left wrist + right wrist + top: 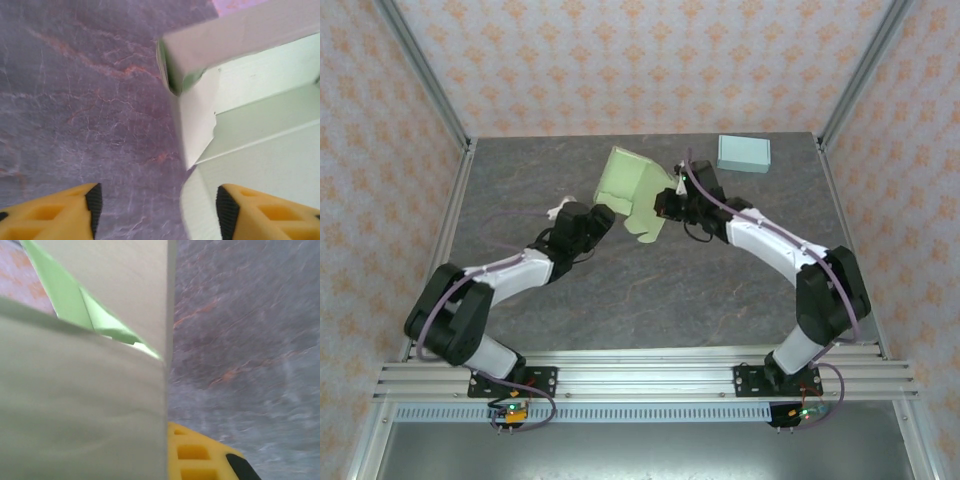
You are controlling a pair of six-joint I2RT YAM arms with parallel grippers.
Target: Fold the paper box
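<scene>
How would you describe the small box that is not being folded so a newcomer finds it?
On the grey marbled table, look to the far right corner. A small pale blue box lies there, closed and flat; the pale green box at mid-table is larger, open and half folded.

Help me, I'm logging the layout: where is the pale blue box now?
Top external view: the pale blue box lies near the far right corner of the table, right of the green paper box and apart from it.
</scene>
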